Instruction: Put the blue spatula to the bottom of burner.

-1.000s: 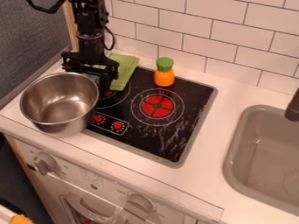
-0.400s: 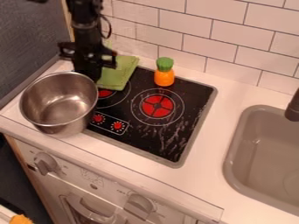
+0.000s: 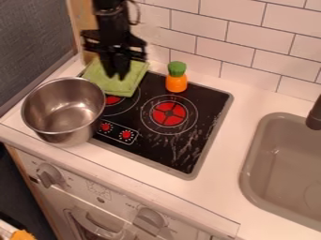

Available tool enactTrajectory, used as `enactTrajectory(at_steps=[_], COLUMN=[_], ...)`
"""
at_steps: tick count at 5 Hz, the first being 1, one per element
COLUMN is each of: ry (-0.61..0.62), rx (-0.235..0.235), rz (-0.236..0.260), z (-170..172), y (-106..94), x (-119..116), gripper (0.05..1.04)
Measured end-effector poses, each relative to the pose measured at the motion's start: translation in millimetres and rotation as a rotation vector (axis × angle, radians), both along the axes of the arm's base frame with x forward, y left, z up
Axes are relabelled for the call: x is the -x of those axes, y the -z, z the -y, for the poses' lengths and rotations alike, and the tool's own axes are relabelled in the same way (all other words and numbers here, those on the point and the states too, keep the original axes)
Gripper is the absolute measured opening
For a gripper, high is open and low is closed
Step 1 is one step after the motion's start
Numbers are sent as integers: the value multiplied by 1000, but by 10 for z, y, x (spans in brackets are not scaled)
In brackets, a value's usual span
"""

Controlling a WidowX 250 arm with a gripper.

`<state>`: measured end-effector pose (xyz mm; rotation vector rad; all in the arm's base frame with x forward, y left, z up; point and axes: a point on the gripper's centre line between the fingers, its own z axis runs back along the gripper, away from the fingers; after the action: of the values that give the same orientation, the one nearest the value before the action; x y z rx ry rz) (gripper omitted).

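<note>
The black gripper (image 3: 117, 76) hangs over the folded green cloth (image 3: 105, 85), and from where I stand its 2 fingers look slightly parted, with a narrow gap between the tips. They are blurred, so whether they brush the cloth I cannot tell. Where the blue spatula is, I cannot tell either.

The steel pot (image 3: 70, 136) sits upright to the left of the fingers and nearer to me, partly on the black cooktop (image 3: 207, 105) and partly on the white counter (image 3: 216, 199). Its open mouth faces up, and I can see the bare metal of its floor and inner wall.

Just below the fingertips, between cloth and pot, part of 1 burner (image 3: 113, 100) shows red. The 2nd burner (image 3: 169, 114) lies to the right of the fingers and nearer to me, its whole ring in sight. The 2 red dials (image 3: 116, 131) are below the fingers, beside the pot. To the right of the fingers, near the cloth, an orange toy with a green top (image 3: 177, 80) stands upright on the cooktop. Well apart from them, farther right, is the grey sink (image 3: 253, 154), with a dark faucet (image 3: 315, 115) over its edge.
</note>
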<state>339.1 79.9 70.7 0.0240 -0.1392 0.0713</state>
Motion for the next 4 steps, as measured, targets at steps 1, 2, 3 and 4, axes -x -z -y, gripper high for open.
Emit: enactTrajectory(at_steps=[1,2,3,4], ry=[87,115,109,100], rx=[-4,-13,-28,-24], rz=[-10,-72,-95,-110], z=[337,518,597,638], y=[-25,105,184,254], x=[236,525,694,765], gripper=[217,217,217,217])
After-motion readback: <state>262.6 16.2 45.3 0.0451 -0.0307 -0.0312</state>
